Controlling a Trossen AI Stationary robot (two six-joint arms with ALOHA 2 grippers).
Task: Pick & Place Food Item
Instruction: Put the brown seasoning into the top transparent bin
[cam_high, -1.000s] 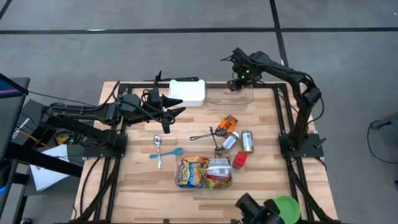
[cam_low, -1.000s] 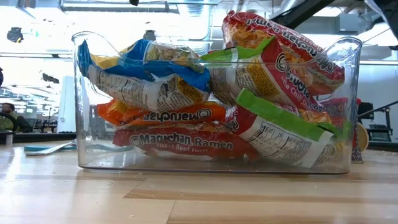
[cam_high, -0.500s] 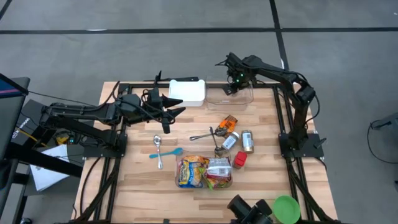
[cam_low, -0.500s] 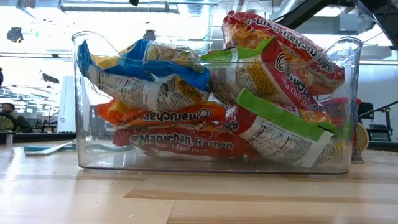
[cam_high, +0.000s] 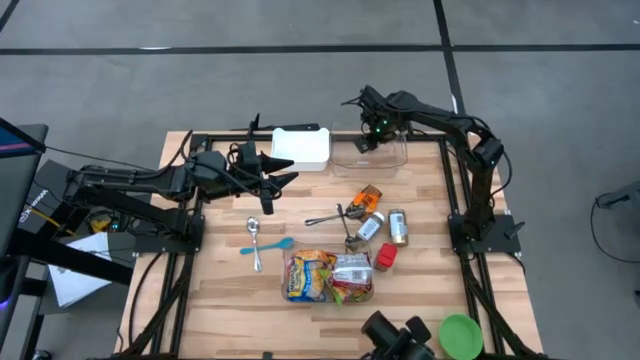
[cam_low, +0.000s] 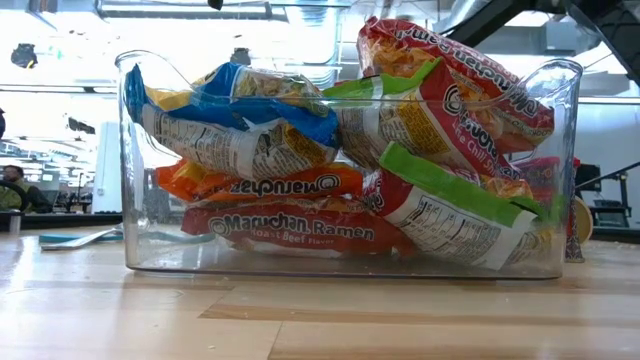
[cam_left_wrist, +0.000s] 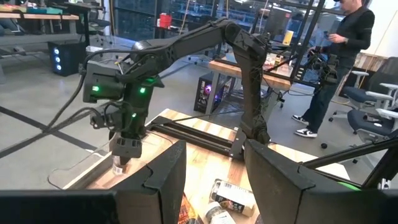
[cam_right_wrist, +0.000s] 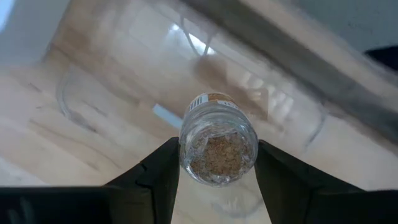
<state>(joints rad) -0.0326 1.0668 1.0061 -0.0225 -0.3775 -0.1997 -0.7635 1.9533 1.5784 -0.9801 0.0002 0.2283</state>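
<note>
My right gripper (cam_high: 368, 140) points down over a clear empty container (cam_high: 372, 155) at the table's far side, shut on a small glass spice jar (cam_right_wrist: 217, 149) of brown grains. The left wrist view shows the same jar (cam_left_wrist: 117, 165) below that gripper (cam_left_wrist: 122, 149), at the container (cam_left_wrist: 74, 177). My left gripper (cam_high: 272, 180) stays level above the table's left half, open, with nothing between its fingers (cam_left_wrist: 163, 180). In the low view a clear bin of ramen packets (cam_low: 345, 150) fills the picture. My right gripper pinches the jar between its two fingers, one on each side of the glass body (cam_right_wrist: 181, 155). The fingers come from above, pointing down. The jar's grain-filled end faces the wrist camera and its labelled side (cam_right_wrist: 211, 99) shows beyond. It hangs clear above the container's floor.
A white tub (cam_high: 302, 147) stands left of the clear container. At mid-table lie an orange packet (cam_high: 369, 196), two small cans (cam_high: 398, 227), a red box (cam_high: 386, 257), utensils (cam_high: 335, 214) and two spoons (cam_high: 258, 238). The ramen bin (cam_high: 328, 277) stands near the front edge.
My right gripper has carried the jar a little toward the table's left edge and down, over the clear container. The jar stays in its hold.
</note>
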